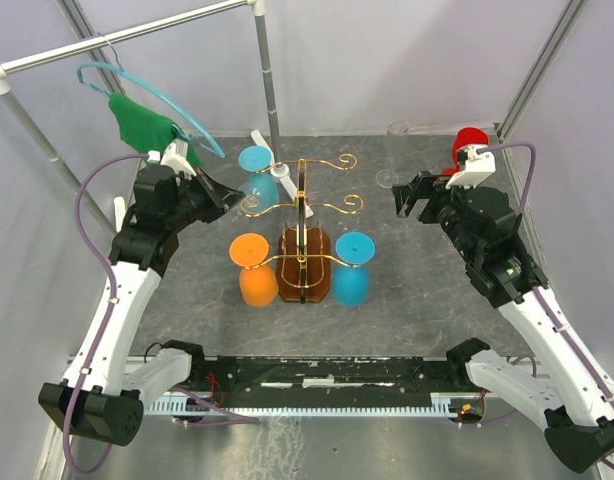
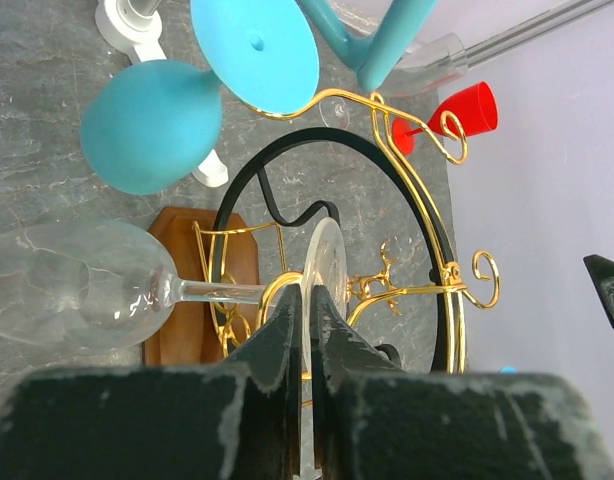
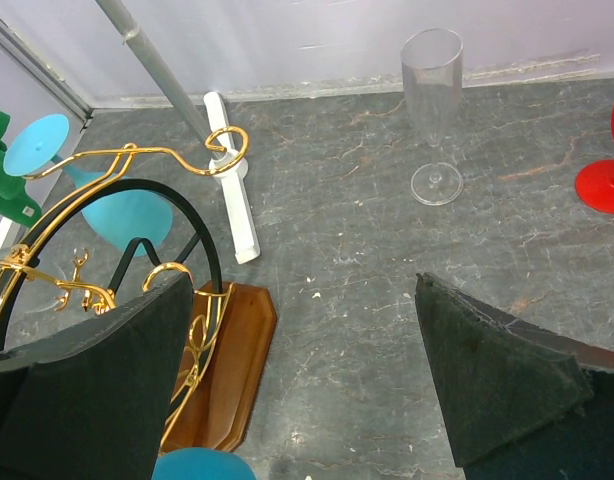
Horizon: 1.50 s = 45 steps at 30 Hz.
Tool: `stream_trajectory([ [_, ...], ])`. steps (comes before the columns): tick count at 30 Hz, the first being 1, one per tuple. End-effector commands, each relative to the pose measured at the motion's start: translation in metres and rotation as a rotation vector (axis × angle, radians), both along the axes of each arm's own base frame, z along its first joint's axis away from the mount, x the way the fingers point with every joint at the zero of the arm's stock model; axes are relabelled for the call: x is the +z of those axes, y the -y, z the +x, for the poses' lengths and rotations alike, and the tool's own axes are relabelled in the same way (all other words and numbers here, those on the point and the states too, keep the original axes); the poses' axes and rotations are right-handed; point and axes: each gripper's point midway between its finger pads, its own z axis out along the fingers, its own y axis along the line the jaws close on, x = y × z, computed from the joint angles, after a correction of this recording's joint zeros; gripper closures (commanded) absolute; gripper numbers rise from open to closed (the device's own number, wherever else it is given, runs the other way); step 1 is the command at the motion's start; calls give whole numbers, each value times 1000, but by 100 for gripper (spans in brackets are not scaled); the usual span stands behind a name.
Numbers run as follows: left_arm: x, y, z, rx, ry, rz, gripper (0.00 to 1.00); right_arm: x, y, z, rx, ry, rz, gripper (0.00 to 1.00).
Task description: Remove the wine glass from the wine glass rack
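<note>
The wine glass rack is a gold wire stand on a brown wooden base in the middle of the table. A clear wine glass hangs on its left side, with the stem running through a gold loop. My left gripper is shut on the edge of this glass's round foot. In the top view the left gripper sits just left of the rack's upper arms. My right gripper is open and empty, right of the rack; it also shows in the top view.
A teal glass, an orange glass and a blue glass hang upside down around the rack. A clear flute and a red glass stand at the back right. A metal pole and a green cloth on a hanger are behind.
</note>
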Motion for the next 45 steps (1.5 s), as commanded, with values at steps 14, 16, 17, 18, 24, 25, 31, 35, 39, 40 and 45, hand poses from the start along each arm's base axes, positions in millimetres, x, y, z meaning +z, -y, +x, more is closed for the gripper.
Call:
stream_trajectory([
  [14,31,11,-31,-98,35,-94,97,3,7,-2,-32,13,-1,0],
  [16,31,15,-32,-118,30,-122,97,3,8,-2,-39,14,-3,0],
  [17,30,18,-33,-127,27,-134,97,3,9,-3,-42,14,-4,0],
  [18,31,19,-33,-133,28,-144,97,4,10,-3,-44,16,-6,0],
  [24,32,28,-33,-171,23,-205,97,3,13,-5,-54,15,-12,0],
  [25,33,29,-32,-177,25,-215,97,3,13,-5,-55,14,-11,0],
  [31,41,39,-19,-202,61,-306,97,3,13,-5,-53,11,-8,0],
  [35,53,47,-8,-229,102,-391,97,5,15,-6,-62,17,-7,0],
  [39,70,48,3,-232,151,-419,97,7,15,-7,-61,16,-8,1],
  [40,77,48,4,-231,167,-415,97,7,16,-7,-62,17,-10,0],
  [45,114,46,2,-246,236,-363,97,10,18,-10,-68,22,-12,0],
])
